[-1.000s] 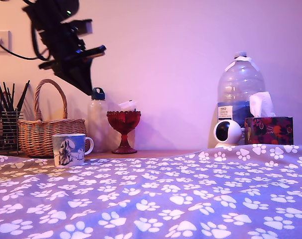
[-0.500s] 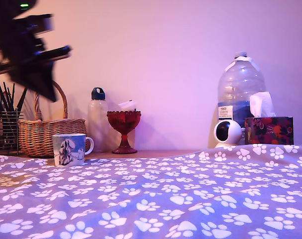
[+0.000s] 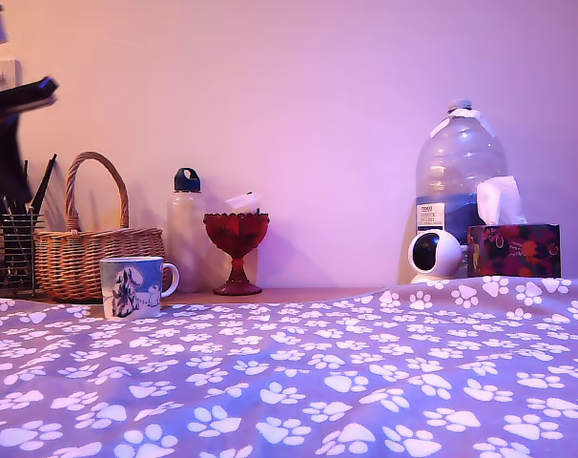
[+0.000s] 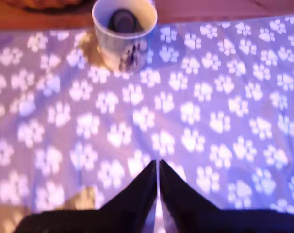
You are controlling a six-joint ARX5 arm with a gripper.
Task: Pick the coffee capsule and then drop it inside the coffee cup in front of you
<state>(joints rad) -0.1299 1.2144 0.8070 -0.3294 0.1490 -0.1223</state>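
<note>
- Gripper (image 4: 157, 167): jaws pressed together, only a thin slit btwn them, nothing held.
- 1 arm only. Coffee cup (image 4: 123, 46) lies straight ahead of the tips, well apart, across bare paw-print cloth (image 4: 210, 121).
- Coffee capsule (image 4: 122, 19): dark round shape inside the cup, below the rim. Drop looks done; no grasp left to line up.
- Capsule's long axis: can't tell, seen only from above and blurred.
- Exterior view: arm (image 3: 5, 134) is a dark blur cut off at that view's left edge, fingertips not visible. Cup (image 3: 132, 286) stands upright near a basket (image 3: 89, 253); its wall hides the capsule.
</note>
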